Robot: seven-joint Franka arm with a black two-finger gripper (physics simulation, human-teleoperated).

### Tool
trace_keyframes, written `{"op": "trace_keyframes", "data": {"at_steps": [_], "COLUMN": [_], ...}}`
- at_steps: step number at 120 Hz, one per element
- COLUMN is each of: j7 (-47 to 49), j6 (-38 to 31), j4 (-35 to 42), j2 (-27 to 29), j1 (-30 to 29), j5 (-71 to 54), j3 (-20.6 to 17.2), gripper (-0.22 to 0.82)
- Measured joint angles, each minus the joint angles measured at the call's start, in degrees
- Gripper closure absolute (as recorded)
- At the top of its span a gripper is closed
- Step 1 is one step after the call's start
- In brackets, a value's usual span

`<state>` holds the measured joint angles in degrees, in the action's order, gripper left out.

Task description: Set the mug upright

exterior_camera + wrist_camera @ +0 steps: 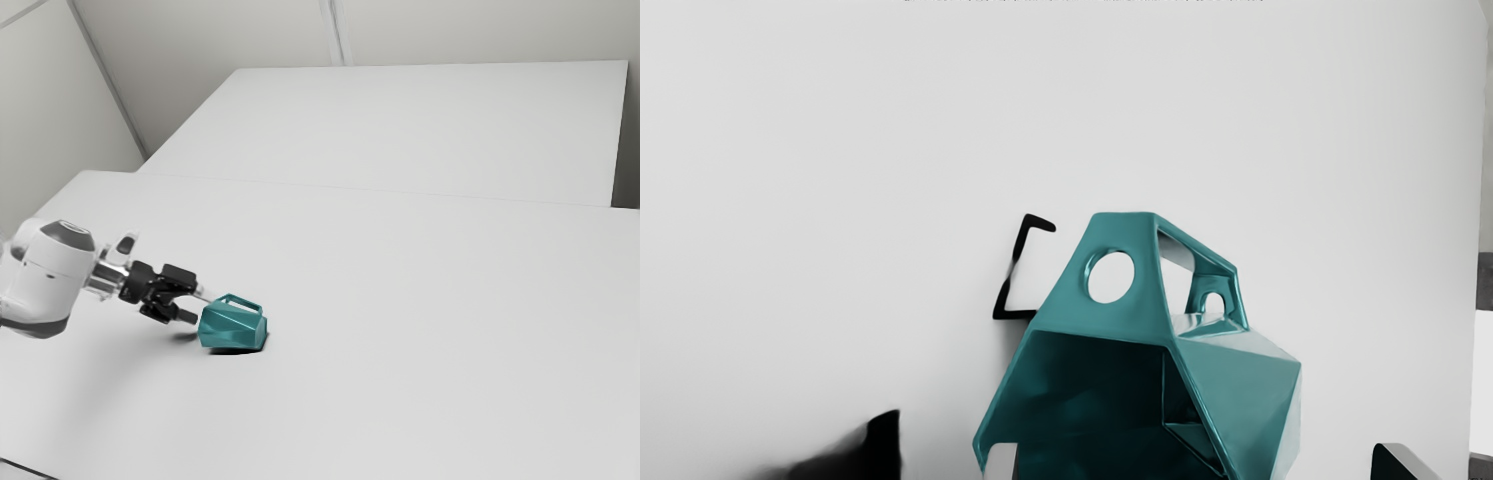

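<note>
"Claw (pixel 198 306) first: how does it stand?"

"Wide apart, with nothing gripped. It's at the end of the arm (pixel 48 280), left of centre in the exterior frame and a little below the middle. One fingertip (pixel 1000 463) lines up with the mouth (pixel 1100 400) of the mug (pixel 233 328); the other (pixel 1406 461) is out beyond its side. I can't tell whether either touches."

"Why there?"

"My guess is that it wants one finger inside the mouth and one outside, to pinch the wall. That would give it an edge to turn the mug by."

"And the mug itself?"

"Just past the fingers, on the table (pixel 420 350), in the lower left part of the exterior frame. It lies on its side."

"Pointing which way?"

"Mouth toward the claw, so to the exterior view's left; base to the exterior view's right. The long axis runs roughly across that frame, close to flat. The handle (pixel 242 301) is uppermost and throws a thin shadow (pixel 1018 257) on the table."

"So what does the job need?"

"The mouth has to come up and the base go down, about a quarter turn, I'd say. A shallow pinch might slip off those slanted faces, or the whole thing could roll toward its handle."
</note>
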<state>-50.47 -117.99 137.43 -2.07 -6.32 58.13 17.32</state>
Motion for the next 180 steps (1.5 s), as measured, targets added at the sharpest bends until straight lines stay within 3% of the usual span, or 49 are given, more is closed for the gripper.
{"op": "trace_keyframes", "data": {"at_steps": [45,56,81,105,155,180], "j7": [-3.28,-3.82,-4.77,-5.14,-4.68,-2.37], "j6": [-0.22,-0.25,-0.31,-0.67,-0.88,-2.12], "j4": [0.05,0.01,-0.08,-0.14,-0.21,-0.45], "j2": [-1.06,-1.24,-1.27,-1.13,3.41,6.72], "j1": [3.68,3.35,3.26,3.50,5.44,4.76], "j5": [3.48,3.76,4.17,3.99,4.60,1.94], "j3": [-0.54,-0.53,-0.53,-0.56,-0.74,-4.13], "gripper": [0.09,0.19,0.53,0.68,0.77,0.79]}}
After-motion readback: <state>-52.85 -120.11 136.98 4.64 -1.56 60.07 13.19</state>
